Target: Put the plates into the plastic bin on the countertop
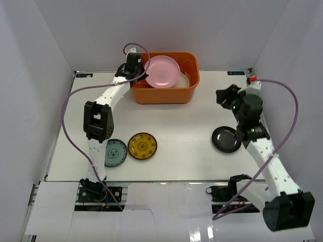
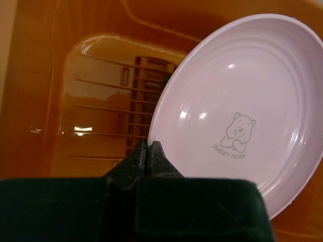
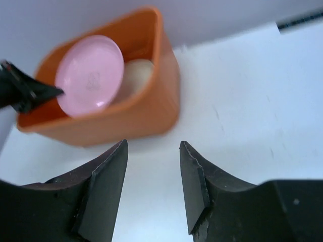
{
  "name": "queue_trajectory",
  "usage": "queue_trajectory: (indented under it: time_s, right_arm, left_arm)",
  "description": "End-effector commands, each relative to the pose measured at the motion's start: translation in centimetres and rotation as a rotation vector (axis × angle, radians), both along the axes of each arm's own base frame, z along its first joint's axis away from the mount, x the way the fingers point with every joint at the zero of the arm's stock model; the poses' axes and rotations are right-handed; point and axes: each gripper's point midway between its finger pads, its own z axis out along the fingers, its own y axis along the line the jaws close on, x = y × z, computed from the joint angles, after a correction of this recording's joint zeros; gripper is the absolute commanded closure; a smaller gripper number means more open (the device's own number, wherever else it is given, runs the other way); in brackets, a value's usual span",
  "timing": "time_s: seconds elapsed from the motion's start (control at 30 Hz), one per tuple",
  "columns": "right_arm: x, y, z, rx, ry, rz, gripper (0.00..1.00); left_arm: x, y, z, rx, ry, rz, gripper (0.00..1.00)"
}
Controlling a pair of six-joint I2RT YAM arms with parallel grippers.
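The pink plate [image 1: 162, 71] hangs tilted over the orange plastic bin [image 1: 164, 95], pinched at its rim by the left gripper [image 2: 149, 151], whose jaws are shut tight on that edge. From the gripper the plate reaches out to the right, across the bin's open interior, with its face turned up and toward the near side (a small bear print shows in the left wrist view). Its lower edge sits inside the bin's walls, above the slotted floor; whether it touches anything there I cannot tell. A cream plate [image 1: 184, 79] already lies in the bin, partly hidden behind the pink one.

So the coming move probably turns on this: the plate lies bin-side of the gripper, and lowering and letting go should drop it inside.

On the bench [image 1: 192, 126], the black plate [image 1: 226, 139] sits just beside the right arm, clearly the nearer one to it. The right gripper [image 3: 153, 146] hovers with jaws apart and nothing between them. The amber-patterned plate [image 1: 142, 145] and teal-patterned plate [image 1: 115, 153] lie side by side near the left arm's base.
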Motion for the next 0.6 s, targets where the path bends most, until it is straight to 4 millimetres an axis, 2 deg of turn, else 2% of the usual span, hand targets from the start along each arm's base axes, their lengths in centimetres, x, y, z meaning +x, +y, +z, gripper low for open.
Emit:
queue_trajectory:
  time_s: [0.0,0.03,0.07,0.1,0.17,0.2,0.23,0.27,0.3,0.37,0.4,0.43,0.47,0.5,0.53,0.57]
  right_arm:
    - [-4.4,-3.2,-8.8,-0.03,0.181,-0.119,0.48]
    - [-6.6,-4.8,-12.8,-0.048,0.289,-0.166,0.43]
    - [-7.9,-6.0,-12.4,-0.036,0.263,-0.219,0.38]
    - [-9.7,-7.5,-15.5,-0.052,0.347,-0.275,0.21]
    - [-11.6,-9.3,-16.5,-0.057,0.361,-0.357,0.1]
    - [-12.4,-10.6,-17.3,-0.063,0.38,-0.431,0.07]
    - [-13.2,-11.4,-18.1,-0.06,0.402,-0.472,0.07]
    - [-14.2,-11.7,-19.8,-0.057,0.435,-0.495,0.08]
    - [-14.2,-11.6,-20.2,-0.005,0.438,-0.515,0.09]
    - [-14.9,-11.7,-21.6,0.035,0.483,-0.547,0.12]
    - [-15.2,-12.3,-22.1,0.059,0.491,-0.599,0.13]
    - [-15.5,-12.4,-22.9,0.053,0.516,-0.608,0.14]
    - [-16.1,-13.2,-23.8,0.057,0.543,-0.647,0.14]
    - [-16.2,-13.3,-24.4,0.068,0.556,-0.658,0.16]
    - [-16.4,-13.3,-24.8,0.09,0.57,-0.668,0.16]
    - [-16.8,-12.9,-26.1,0.104,0.617,-0.655,0.16]
  left_arm:
    - [2.0,0.3,3.8,-0.043,-0.064,0.004,0.96]
    - [2.3,0.3,3.2,-0.043,-0.045,-0.002,0.65]
    - [2.8,-0.4,2.9,-0.059,-0.042,-0.033,0.46]
    - [2.8,-0.6,2.9,-0.068,-0.038,-0.046,0.28]
    - [2.6,-1.2,3.7,-0.094,-0.044,-0.072,0.05]
    - [2.0,-2.2,4.4,-0.125,-0.045,-0.124,0.03]
    - [1.3,-2.4,6.6,-0.147,-0.074,-0.14,0.02]
    - [0.8,-2.5,7.9,-0.158,-0.091,-0.151,0.02]
    - [-0.7,-2.5,10.6,-0.177,-0.131,-0.171,0.02]
    - [-3.0,-2.1,13.4,-0.196,-0.16,-0.17,0.02]
    - [-4.5,-1.7,11.4,-0.188,-0.114,-0.162,0.02]
    - [-7.7,-0.6,16.1,-0.208,-0.192,-0.152,0.02]
    - [-9.6,0.1,16.5,-0.208,-0.198,-0.133,0.02]
    - [-11.7,1.2,12.1,-0.186,-0.123,-0.094,0.03]
    - [-13.8,2.2,11.8,-0.19,-0.115,-0.073,0.05]
    - [-17.6,3.5,15.0,-0.242,-0.181,-0.045,0.07]
